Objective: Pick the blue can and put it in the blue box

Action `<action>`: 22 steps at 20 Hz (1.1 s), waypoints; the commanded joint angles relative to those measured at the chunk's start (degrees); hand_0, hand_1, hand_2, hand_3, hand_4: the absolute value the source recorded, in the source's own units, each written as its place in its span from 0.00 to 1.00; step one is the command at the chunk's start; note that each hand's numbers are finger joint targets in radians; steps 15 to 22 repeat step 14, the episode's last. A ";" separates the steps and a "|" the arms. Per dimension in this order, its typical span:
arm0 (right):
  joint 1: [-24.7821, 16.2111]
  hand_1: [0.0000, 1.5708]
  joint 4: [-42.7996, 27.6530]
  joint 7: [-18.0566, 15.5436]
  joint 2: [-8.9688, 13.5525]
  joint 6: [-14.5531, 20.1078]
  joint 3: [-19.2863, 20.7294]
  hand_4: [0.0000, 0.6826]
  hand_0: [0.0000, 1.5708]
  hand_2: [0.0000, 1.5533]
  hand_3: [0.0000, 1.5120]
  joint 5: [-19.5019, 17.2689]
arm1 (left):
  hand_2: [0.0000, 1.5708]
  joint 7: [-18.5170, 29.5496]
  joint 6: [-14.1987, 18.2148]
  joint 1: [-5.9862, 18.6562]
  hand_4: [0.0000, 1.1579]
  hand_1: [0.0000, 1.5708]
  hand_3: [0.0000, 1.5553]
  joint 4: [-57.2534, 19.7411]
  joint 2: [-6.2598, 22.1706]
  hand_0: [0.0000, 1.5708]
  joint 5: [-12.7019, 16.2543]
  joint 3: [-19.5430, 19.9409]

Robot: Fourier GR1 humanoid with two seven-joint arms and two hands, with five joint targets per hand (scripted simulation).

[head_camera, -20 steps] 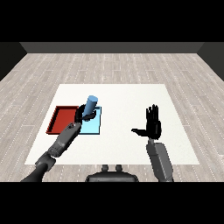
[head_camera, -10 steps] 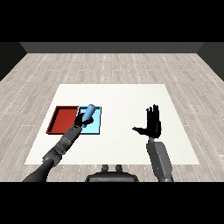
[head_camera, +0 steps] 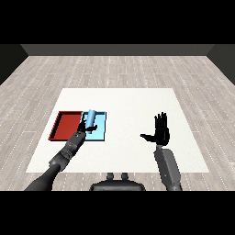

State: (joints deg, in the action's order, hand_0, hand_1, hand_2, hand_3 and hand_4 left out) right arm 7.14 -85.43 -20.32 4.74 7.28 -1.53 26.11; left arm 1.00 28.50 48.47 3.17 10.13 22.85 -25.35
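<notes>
Near the left edge of the white surface [head_camera: 124, 98] lie the red tray [head_camera: 66, 125] and, touching its right side, the blue tray [head_camera: 99, 130]. The blue can [head_camera: 90, 119] stands tilted in the blue tray, with the left hand [head_camera: 82, 133] fingers curled around it. Toward the right edge, the right hand [head_camera: 160, 133] is raised, fingers straight and spread, holding nothing.

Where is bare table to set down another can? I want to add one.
Bare table lies between the light blue tray and the open right hand, and along the far edge. It is crowded at the left, where the left hand holds the blue can beside the red tray.
</notes>
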 commanded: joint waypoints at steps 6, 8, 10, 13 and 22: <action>-0.85 0.00 -3.50 0.87 -0.73 0.41 -0.05 0.00 0.00 0.00 0.00 -0.49 | 0.00 -2.63 -1.85 1.96 0.00 0.00 0.00 -2.86 0.02 0.00 -2.93 0.87; 0.40 0.00 0.71 -0.96 -1.53 -0.74 0.03 0.00 0.00 0.00 0.00 -0.62 | 0.00 0.32 2.03 2.26 0.00 0.00 0.00 -2.78 -1.91 0.00 -3.28 0.93; -0.03 0.00 -3.05 2.40 0.16 -0.42 0.23 0.00 0.00 0.00 0.00 0.12 | 0.00 7.62 5.52 0.60 0.00 0.00 0.00 1.51 -1.06 0.00 0.31 4.48; 1.08 0.00 -1.61 1.34 0.27 -0.90 -0.22 0.00 0.00 0.00 0.00 -0.94 | 0.00 15.17 2.04 2.12 0.00 0.00 0.00 7.11 1.04 0.00 1.69 6.39; 3.20 0.00 2.22 -0.67 -0.19 -2.04 -0.41 0.00 0.00 0.00 0.00 -1.74 | 0.00 19.19 1.29 -1.35 0.00 0.00 0.00 6.59 2.07 0.00 2.04 7.34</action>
